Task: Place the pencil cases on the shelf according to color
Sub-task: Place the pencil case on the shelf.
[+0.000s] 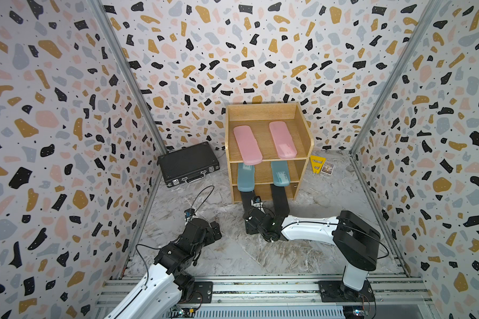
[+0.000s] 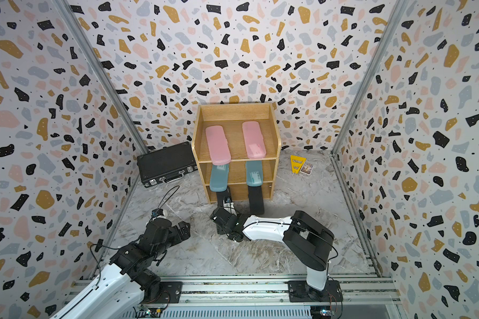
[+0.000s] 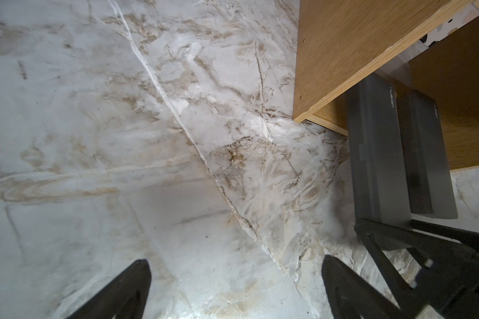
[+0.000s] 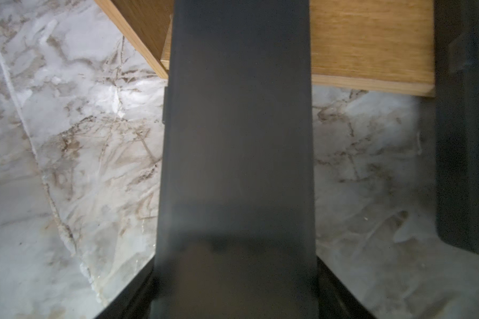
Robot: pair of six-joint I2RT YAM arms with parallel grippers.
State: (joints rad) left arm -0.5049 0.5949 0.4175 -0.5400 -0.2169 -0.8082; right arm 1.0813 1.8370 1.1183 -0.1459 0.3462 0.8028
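Gripping the near end of a black case [image 4: 233, 138], the right claw [image 4: 235, 262] has its jaws set partway apart, one on each long side of the case. The case's far end lies on the bottom tier of the shelf [image 1: 260, 111], and its near end juts out over the marble tabletop [image 1: 233, 254]. Seen from the right wrist, a second black case [image 4: 465, 138] runs along the right edge of the frame, also half in the bottom tier, beside the first and apart from it.

In both top views the shelf stands at the centre of the frame against the back wall. Two pink cases lie side by side on its top tier, one towards the left [image 1: 247, 145] and one towards the right [image 1: 282, 139]. Two teal cases [image 1: 245, 178] [image 1: 280, 174] lie on the middle tier, their near ends overhanging the edge.

The left claw [image 3: 235, 265] is wide open and holds nothing, above bare tabletop at lower left of the shelf.

A black briefcase [image 1: 188, 164] lies to the left of the shelf, and a yellow card [image 1: 317, 163] with a small box [image 1: 327, 168] lies to its right.
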